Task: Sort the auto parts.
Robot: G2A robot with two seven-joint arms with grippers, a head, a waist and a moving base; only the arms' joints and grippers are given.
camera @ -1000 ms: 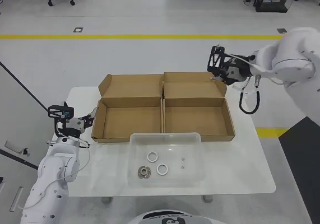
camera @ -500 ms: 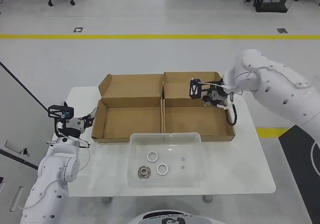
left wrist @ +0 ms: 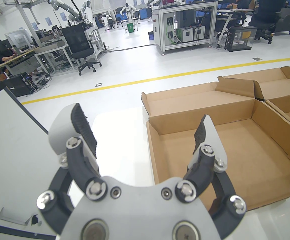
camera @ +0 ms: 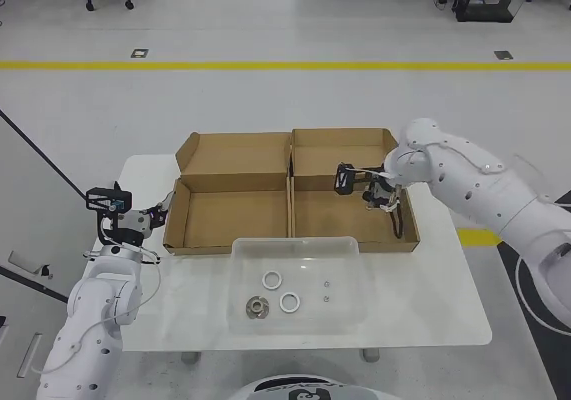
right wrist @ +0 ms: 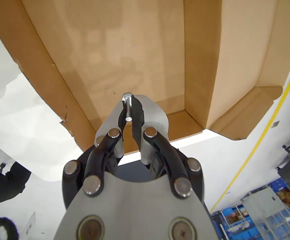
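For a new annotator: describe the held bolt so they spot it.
On the white table, find the right cardboard box. Above it the right gripper is shut on a silver threaded bolt; all other parts lie in the clear bin.

Robotics lab: background robot arms [left wrist: 59,4], workstations [left wrist: 185,21].

Left arm [camera: 100,300]: reaching forward at the robot's left side, forearm raised.
Left gripper [left wrist: 142,116]: roughly level, facing forward, fingers spread wide, nothing between the pads.
Right arm [camera: 465,185]: extended inward toward the middle, wrist tipped down.
Right gripper [right wrist: 128,100]: fingers closed on a bolt [right wrist: 127,108] (hex head protruding past the tips).
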